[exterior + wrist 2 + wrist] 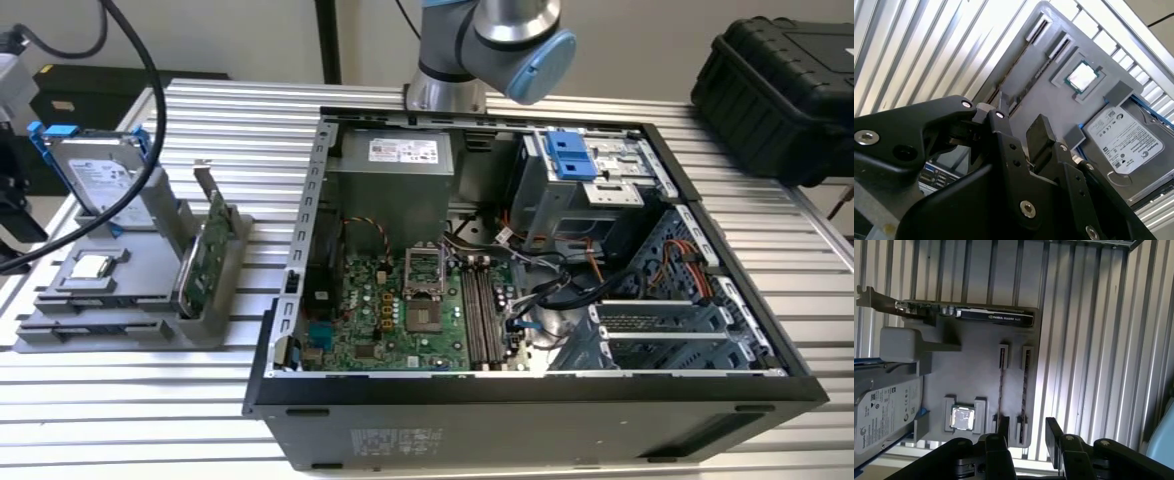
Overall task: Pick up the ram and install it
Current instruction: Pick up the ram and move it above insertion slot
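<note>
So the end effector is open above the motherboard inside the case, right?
Not quite. The end effector is open, but above the gray holder that carries the ram, as the first wrist view shows.

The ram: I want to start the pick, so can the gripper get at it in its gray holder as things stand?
Probably yes. The ram stands on edge in the gray holder, its upper edge bare. The gripper is open close by, and the graphics card stands apart.
</note>
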